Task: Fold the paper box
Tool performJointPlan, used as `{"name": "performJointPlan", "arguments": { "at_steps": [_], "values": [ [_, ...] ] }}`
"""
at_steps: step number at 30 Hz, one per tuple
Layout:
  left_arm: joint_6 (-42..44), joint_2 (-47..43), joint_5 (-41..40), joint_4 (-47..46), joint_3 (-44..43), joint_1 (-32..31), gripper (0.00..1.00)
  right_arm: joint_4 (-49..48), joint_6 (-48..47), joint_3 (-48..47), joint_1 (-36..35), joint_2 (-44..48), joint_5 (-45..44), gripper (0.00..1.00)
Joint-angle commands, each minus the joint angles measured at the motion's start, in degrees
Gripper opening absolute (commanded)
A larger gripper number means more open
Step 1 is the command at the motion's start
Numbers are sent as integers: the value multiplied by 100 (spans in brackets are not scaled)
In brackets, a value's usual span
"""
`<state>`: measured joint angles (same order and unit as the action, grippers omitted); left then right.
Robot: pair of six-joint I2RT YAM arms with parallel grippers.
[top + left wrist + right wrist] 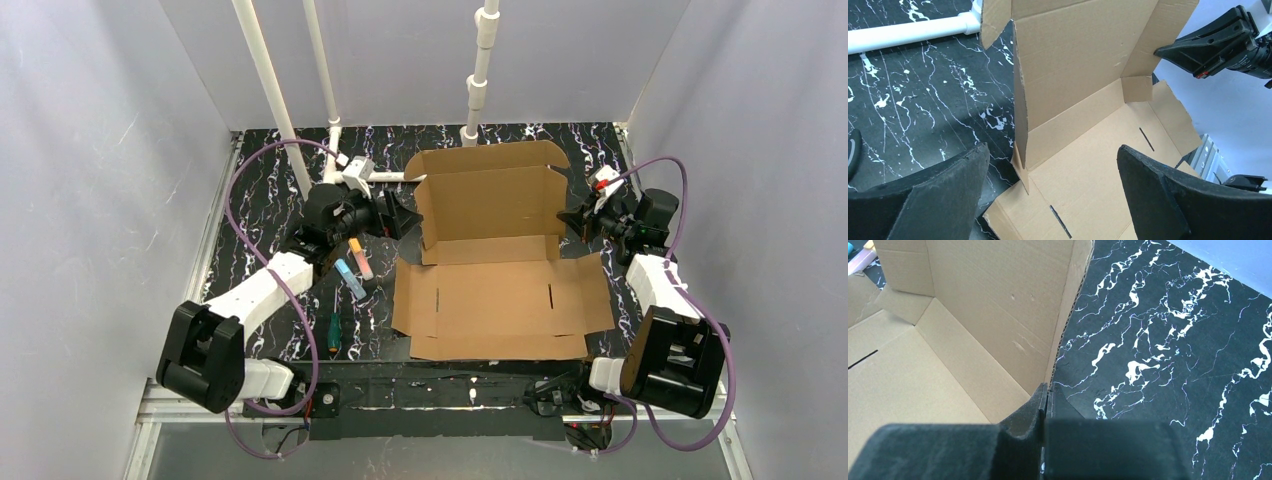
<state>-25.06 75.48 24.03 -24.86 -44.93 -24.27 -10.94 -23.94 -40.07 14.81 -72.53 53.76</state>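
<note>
Bright, even, diffuse light — only a soft shadow on the table [923,100] left of the paper box [1073,75]; wrist views are blurred below the box, nearest the lens

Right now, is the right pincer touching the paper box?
Touching. The right wrist view shows the right pincer shut on the edge of a raised side flap of the paper box.

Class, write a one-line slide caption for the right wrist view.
Right gripper pinches an upright side wall of the paper box, black marbled table alongside.
</note>
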Motion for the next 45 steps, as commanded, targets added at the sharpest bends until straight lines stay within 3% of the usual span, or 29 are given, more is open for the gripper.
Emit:
{"name": "performJointPlan", "arguments": {
  "at_steps": [1,7,13,17,20,28,36,39,42,45],
  "values": [
    [130,89,418,-72,-191,278,98,-268,-23,-263,-48,-80,117,1],
    [-271,637,832,-74,-570,458,98,-282,-12,-294,-99,-142,92,1],
    [-352,792,574,-145,-642,457,98,-376,93,-299,-187,-175,63,1],
    [-501,1089,725,-321,-793,396,91,-391,117,-342,-240,-250,9,1],
    [-577,1362,708,-324,-913,350,81,-389,109,-384,-264,-278,3,1],
    [-493,1500,-279,-317,-799,-43,59,-342,118,-535,-346,-404,-5,1],
    [-225,996,-1548,-74,-501,-534,1,-211,126,-581,-355,-376,-43,1],
    [-567,574,-2062,-29,-255,-640,0,-46,99,-687,-448,-420,-69,1],
    [-1053,169,-2971,-30,25,-849,0,647,-5,-1114,-657,-646,-250,13],
    [-1397,-151,-3763,9,221,-1131,0,1599,142,-1650,-752,-925,-405,38]
  ]
}}
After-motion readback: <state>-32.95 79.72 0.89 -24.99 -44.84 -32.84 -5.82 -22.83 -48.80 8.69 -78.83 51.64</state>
